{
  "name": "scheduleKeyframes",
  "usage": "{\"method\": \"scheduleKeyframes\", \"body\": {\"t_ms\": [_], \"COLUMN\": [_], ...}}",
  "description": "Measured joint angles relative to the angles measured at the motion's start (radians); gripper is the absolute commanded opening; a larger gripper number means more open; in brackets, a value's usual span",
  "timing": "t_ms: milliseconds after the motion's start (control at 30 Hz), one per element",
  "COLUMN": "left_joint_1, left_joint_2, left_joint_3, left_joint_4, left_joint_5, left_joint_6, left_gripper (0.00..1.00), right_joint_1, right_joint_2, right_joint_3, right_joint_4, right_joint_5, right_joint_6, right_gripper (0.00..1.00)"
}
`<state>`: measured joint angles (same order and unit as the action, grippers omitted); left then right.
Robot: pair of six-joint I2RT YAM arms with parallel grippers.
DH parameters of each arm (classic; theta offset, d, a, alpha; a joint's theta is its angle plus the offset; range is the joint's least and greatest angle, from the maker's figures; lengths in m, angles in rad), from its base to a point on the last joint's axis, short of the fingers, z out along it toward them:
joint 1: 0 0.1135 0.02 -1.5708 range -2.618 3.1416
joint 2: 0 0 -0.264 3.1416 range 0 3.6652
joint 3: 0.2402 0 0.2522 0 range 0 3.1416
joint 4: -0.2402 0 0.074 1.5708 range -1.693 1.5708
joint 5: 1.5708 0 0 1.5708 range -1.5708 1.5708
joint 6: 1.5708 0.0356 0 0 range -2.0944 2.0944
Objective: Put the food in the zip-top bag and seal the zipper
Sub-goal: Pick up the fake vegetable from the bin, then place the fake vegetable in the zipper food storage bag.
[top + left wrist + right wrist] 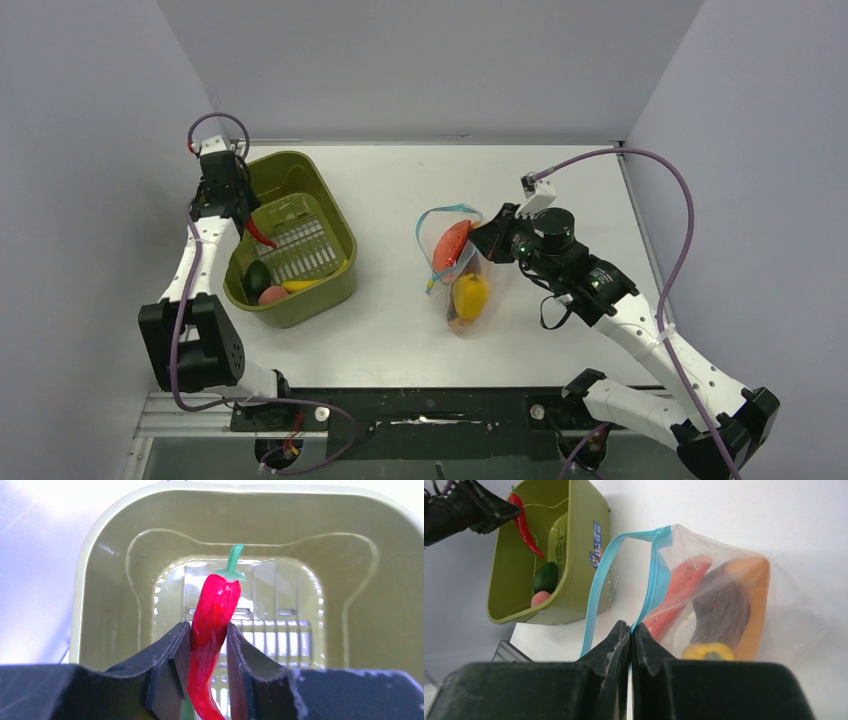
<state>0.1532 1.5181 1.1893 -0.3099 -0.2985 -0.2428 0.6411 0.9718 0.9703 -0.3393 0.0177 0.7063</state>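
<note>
My left gripper (250,226) (209,630) is shut on a red chili pepper (263,236) (216,605) and holds it above the olive-green bin, green stem pointing away. The clear zip-top bag (480,270) (789,615) lies mid-table with its mouth open towards the bin. Inside it are red food (452,244) (679,587), a yellow pepper (470,295) (706,651) and an orange piece (756,600). My right gripper (480,240) (630,626) is shut on the light-blue zipper (447,208) (655,575) at the mouth's near edge.
The olive-green bin (300,168) (579,555) stands at the left. It holds a dark green fruit (258,276) (545,576), a peach one (272,295) (540,598) and a yellow piece (301,285). White walls enclose the table on three sides.
</note>
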Motion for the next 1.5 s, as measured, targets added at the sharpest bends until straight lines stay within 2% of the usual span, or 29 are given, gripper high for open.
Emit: {"method": "scheduleKeyframes", "body": {"t_ms": [367, 767, 900, 1067, 1500], "left_joint_1": [0.0, -0.031, -0.095, -0.206, -0.558], "left_joint_2": [-0.217, -0.366, -0.396, -0.443, -0.444], "left_joint_3": [-0.041, -0.119, -0.143, -0.192, -0.232], "left_joint_4": [0.018, 0.254, 0.343, 0.447, 0.627], "left_joint_5": [0.225, 0.612, 0.678, 0.689, 0.605], "left_joint_6": [-0.099, -0.257, -0.31, -0.353, -0.32], "left_gripper": [0.17, 0.17, 0.16, 0.16, 0.16], "right_joint_1": [0.001, 0.001, 0.001, 0.001, 0.002], "right_joint_2": [0.024, 0.068, 0.076, 0.08, 0.087], "right_joint_3": [-0.016, -0.017, -0.017, -0.017, -0.023], "right_joint_4": [0.041, 0.077, 0.082, 0.089, 0.12], "right_joint_5": [-0.003, -0.018, -0.029, -0.037, -0.071], "right_joint_6": [0.032, 0.095, 0.111, 0.122, 0.141], "right_gripper": [0.0, 0.0, 0.0, 0.0, 0.0]}}
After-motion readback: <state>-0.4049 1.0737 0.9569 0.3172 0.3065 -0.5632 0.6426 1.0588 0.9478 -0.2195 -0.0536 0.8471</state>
